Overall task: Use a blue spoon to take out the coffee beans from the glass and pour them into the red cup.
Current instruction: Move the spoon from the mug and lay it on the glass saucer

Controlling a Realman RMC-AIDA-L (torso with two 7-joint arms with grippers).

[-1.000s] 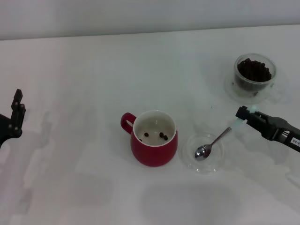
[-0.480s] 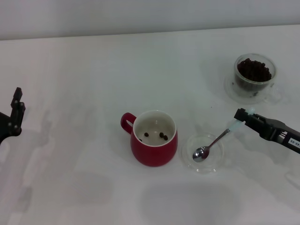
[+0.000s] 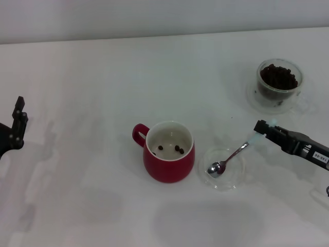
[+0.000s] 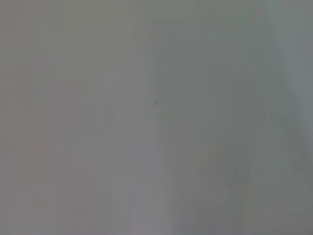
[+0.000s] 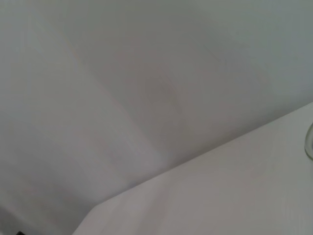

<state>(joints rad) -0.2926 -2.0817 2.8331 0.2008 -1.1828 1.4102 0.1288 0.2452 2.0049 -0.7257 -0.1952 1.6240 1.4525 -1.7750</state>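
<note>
Blue spoon (image 3: 230, 157) held by its pale handle in right gripper (image 3: 261, 129), clamped shut; bowl resting in shallow glass dish (image 3: 222, 168) just right of red cup (image 3: 169, 152). A few coffee beans (image 3: 175, 148) inside cup. Glass (image 3: 279, 85) far right, full. Left gripper (image 3: 17, 123) parked at left edge, fingers' state unclear

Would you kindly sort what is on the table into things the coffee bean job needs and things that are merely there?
Part of the job:
- blue spoon, handle held by the right hand
- coffee beans
- glass holding them
- red cup, a few beans inside

Just there:
- shallow clear dish under the spoon's bowl
- left hand, idle at the table's left edge
</note>
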